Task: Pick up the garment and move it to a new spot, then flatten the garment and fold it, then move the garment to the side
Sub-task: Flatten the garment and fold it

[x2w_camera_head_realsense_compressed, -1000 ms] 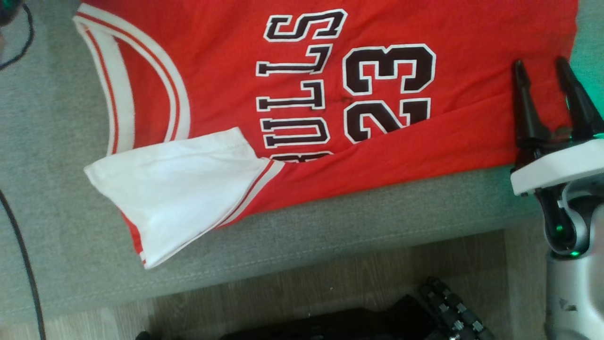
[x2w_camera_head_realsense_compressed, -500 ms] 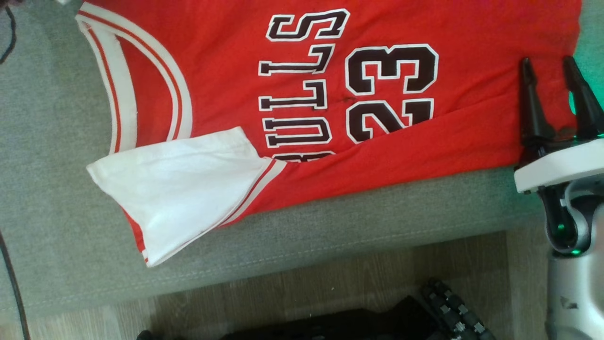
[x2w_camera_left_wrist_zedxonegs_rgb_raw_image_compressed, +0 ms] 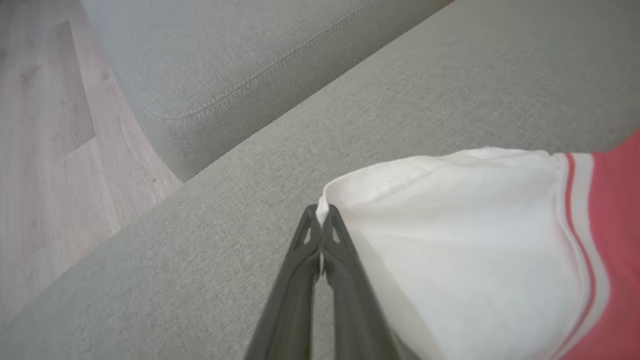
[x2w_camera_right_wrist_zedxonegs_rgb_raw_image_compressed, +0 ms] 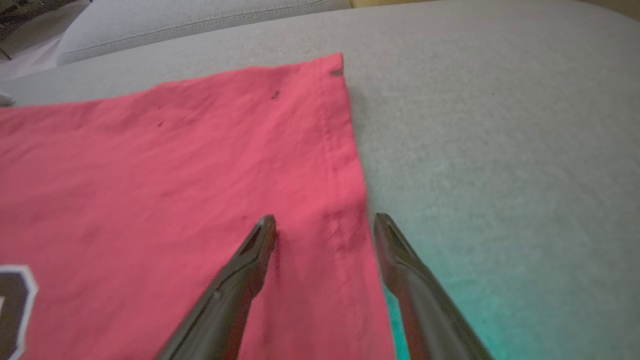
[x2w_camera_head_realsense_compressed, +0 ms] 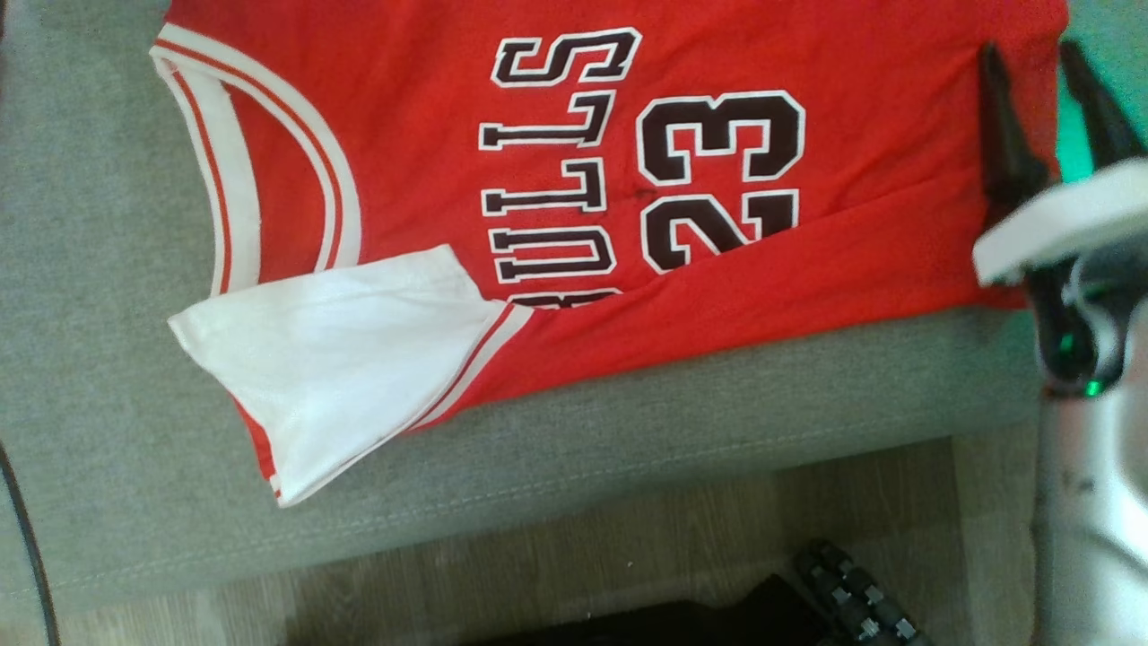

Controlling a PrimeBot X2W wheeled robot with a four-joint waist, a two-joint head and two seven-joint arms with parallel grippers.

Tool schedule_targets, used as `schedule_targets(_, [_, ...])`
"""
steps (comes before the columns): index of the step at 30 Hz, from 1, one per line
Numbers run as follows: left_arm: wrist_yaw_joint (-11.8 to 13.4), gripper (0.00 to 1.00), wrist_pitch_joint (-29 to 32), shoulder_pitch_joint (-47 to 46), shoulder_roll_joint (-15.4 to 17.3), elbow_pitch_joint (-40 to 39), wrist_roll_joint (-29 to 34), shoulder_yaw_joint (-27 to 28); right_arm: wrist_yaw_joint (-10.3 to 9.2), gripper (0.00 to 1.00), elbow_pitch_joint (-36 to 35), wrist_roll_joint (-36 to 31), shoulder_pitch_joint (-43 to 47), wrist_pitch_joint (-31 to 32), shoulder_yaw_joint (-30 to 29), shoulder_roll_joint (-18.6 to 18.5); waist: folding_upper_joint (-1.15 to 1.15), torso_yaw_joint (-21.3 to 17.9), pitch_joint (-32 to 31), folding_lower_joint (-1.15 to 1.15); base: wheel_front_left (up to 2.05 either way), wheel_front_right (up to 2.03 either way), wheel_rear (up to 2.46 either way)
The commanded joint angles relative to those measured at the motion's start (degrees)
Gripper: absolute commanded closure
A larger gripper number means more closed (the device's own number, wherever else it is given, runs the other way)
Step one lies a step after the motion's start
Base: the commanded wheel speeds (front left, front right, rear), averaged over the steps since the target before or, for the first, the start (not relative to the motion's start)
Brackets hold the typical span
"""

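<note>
The garment [x2w_camera_head_realsense_compressed: 413, 135] is a red jersey with white trim, black "BULLS" lettering and "23", lying flat on a grey sofa seat [x2w_camera_head_realsense_compressed: 628, 431]. One white sleeve [x2w_camera_head_realsense_compressed: 341, 359] lies folded over its near edge. My left gripper [x2w_camera_left_wrist_zedxonegs_rgb_raw_image_compressed: 320, 212] is shut on the hem corner of a white sleeve [x2w_camera_left_wrist_zedxonegs_rgb_raw_image_compressed: 465, 225]. My right gripper [x2w_camera_head_realsense_compressed: 1027, 49] is open at the jersey's right hem. In the right wrist view its gripper [x2w_camera_right_wrist_zedxonegs_rgb_raw_image_compressed: 324, 219] straddles that hem edge of the red cloth [x2w_camera_right_wrist_zedxonegs_rgb_raw_image_compressed: 175, 165], one finger over cloth and one over bare cushion.
Wooden floor [x2w_camera_head_realsense_compressed: 538, 574] runs below the sofa's front edge. A dark part of the robot's base [x2w_camera_head_realsense_compressed: 843, 601] sits at the bottom. A black cable [x2w_camera_head_realsense_compressed: 27, 538] hangs at the far left. Another sofa cushion [x2w_camera_left_wrist_zedxonegs_rgb_raw_image_compressed: 225, 65] lies beyond the seat.
My right gripper has moved farther up along the jersey's right hem, still open. The head view has shifted slightly. The jersey lies as before.
</note>
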Motion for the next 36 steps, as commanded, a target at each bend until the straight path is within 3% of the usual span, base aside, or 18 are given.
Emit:
schedule_targets(1, [0.1,1.0,-1.2,-3.2,1.6,-0.4,0.3,1.5,-0.01,0.0,-0.8,-1.0,-2.4,1.2,0.3,0.0,0.0,-0.2,-0.4,0.0,0.0,0.0,0.0])
schedule_targets(8, [0.1,1.0,-5.4,-4.8,0.0,2.2,0.1,-1.3,-0.01,0.0,10.7,-6.5,-18.7,10.4,0.5,0.0,0.0,-0.4,-1.3,0.0,0.0,0.0,0.0])
schedule_targets(17, [0.1,1.0,-6.2,-7.0,0.0,3.2,-1.9,-6.3,-0.01,0.0,23.2,-15.4,-34.4,28.2,1.3,0.0,0.0,0.0,-1.5,0.0,0.0,0.0,0.0])
schedule_targets(26, [0.1,1.0,-7.0,-9.1,-0.5,3.7,-4.2,-9.7,-0.01,0.0,27.0,-20.0,-40.8,32.5,-2.2,0.0,0.0,1.4,-0.7,0.0,0.0,0.0,0.0])
schedule_targets(29, [0.1,1.0,-7.5,-9.6,-0.5,4.2,-4.8,-10.6,-0.01,0.23,27.7,-20.9,-41.7,32.2,-3.2,0.0,0.0,1.8,-0.5,0.0,0.0,0.0,0.0])
schedule_targets(32, [0.1,1.0,-7.9,-9.9,-0.5,4.6,-5.4,-11.6,-0.01,0.56,28.6,-21.5,-42.4,31.5,-4.0,0.0,0.0,2.1,-0.3,0.0,0.0,0.0,0.0])
schedule_targets(33, [0.1,1.0,-8.0,-10.0,-0.5,4.8,-5.6,-11.9,-0.01,0.69,28.8,-21.8,-42.6,31.1,-4.2,0.0,0.0,2.2,-0.2,0.0,0.0,0.0,0.0])
schedule_targets(34, [0.1,1.0,-8.2,-10.1,-0.5,5.0,-5.8,-12.1,-0.01,0.96,29.0,-21.9,-42.9,30.5,-4.3,0.0,0.0,2.2,-0.2,0.0,0.0,0.0,0.0])
schedule_targets(36, [0.1,1.0,-8.7,-10.4,-0.5,5.4,-6.0,-12.5,-0.01,1.0,29.2,-21.9,-43.6,28.7,-4.5,0.0,0.0,2.3,-0.1,0.0,0.0,0.0,0.0])
